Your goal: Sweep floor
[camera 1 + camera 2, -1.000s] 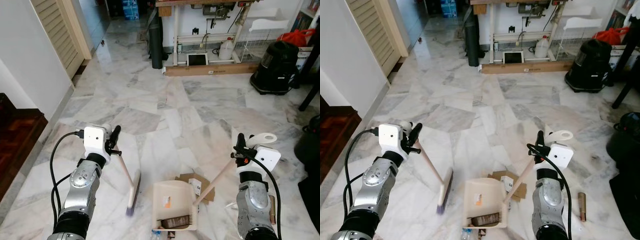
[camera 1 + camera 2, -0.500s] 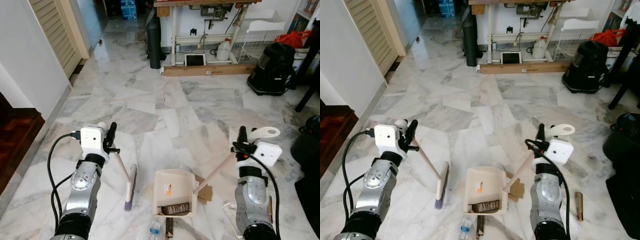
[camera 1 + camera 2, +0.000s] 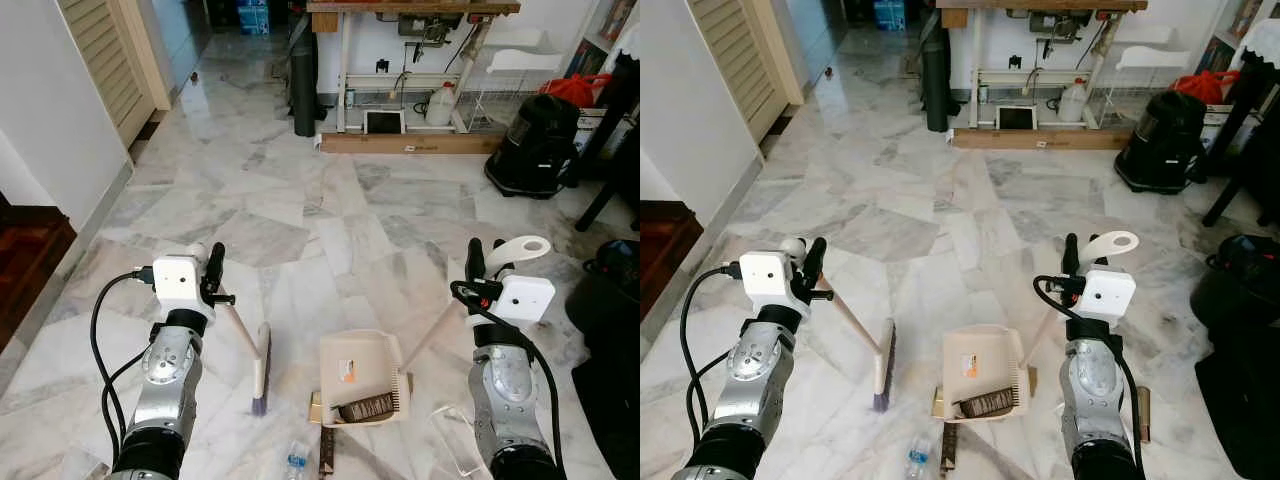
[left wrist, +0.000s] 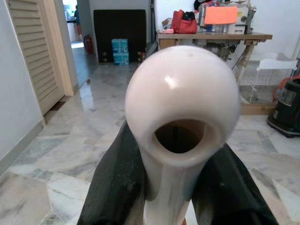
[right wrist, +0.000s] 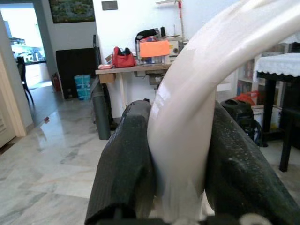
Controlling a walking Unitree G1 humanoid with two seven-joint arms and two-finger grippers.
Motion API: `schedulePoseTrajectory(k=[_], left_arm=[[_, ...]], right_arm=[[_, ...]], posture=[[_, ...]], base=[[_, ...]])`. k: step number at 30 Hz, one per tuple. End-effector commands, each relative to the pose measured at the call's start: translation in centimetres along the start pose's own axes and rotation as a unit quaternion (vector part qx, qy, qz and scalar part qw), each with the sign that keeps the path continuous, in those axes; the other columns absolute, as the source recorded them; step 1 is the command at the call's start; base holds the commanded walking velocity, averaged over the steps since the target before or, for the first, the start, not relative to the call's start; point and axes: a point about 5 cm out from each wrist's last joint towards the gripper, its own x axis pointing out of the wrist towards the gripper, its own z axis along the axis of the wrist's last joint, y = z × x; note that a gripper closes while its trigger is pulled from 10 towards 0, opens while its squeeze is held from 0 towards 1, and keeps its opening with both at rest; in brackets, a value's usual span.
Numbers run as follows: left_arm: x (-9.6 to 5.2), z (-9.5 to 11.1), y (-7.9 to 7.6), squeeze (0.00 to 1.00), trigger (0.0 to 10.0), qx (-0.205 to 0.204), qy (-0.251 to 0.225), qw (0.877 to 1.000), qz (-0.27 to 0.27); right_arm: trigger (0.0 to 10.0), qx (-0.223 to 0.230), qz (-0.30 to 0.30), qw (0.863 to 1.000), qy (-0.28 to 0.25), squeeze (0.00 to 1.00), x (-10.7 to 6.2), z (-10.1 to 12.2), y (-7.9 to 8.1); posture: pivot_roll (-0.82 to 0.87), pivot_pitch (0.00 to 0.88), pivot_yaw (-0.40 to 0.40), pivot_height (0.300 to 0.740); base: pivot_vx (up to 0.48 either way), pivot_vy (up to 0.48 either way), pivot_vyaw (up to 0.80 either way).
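My left gripper [image 3: 213,275] is shut on the pale handle of a small broom [image 3: 261,370], whose bristles rest on the marble floor to my front left. The handle's rounded end [image 4: 183,103] sits between the black fingers [image 4: 117,187]. My right gripper [image 3: 475,270] is shut on the long white handle [image 5: 187,103] of a cream dustpan [image 3: 362,375]. The dustpan lies flat on the floor just right of the broom, with a brown scrap inside. A piece of cardboard [image 3: 316,410] pokes out from under it.
A small plastic bottle [image 3: 295,462] and a clear plastic piece [image 3: 452,447] lie near my feet. A brown tube [image 3: 1143,413] lies at the right. A black vacuum cleaner [image 3: 540,140] and a worktable [image 3: 410,60] stand far ahead. A dark wooden step [image 3: 25,250] is at the left.
The camera has lifted and shifted. The dustpan has slid right over the cardboard. The broom head has settled beside the dustpan. The bottle has come further into view.
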Motion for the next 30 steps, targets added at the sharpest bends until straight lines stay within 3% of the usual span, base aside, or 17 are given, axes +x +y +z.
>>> schedulePoseTrajectory(k=[1,14,30], left_arm=[[0.6,1.1,0.2,0.0,10.0,0.019,-0.031,0.999,-0.009],[0.7,1.2,-0.3,0.0,10.0,0.02,-0.031,0.999,-0.023],[0.5,0.9,-0.9,0.0,10.0,0.025,-0.025,0.999,-0.038]], right_arm=[[10.0,0.002,-0.001,1.0,-0.025,0.0,0.5,1.0,0.1],[10.0,0.007,-0.009,1.0,-0.011,0.0,0.0,0.6,0.4],[10.0,0.013,-0.015,1.0,-0.002,0.0,0.2,0.5,0.0]], posture=[[-0.02,0.0,0.006,0.74],[-0.02,0.0,0.032,0.74],[-0.02,0.0,0.021,0.74]], base=[[0.0,0.0,0.0],[0.0,0.0,0.75],[0.0,0.0,0.0]])
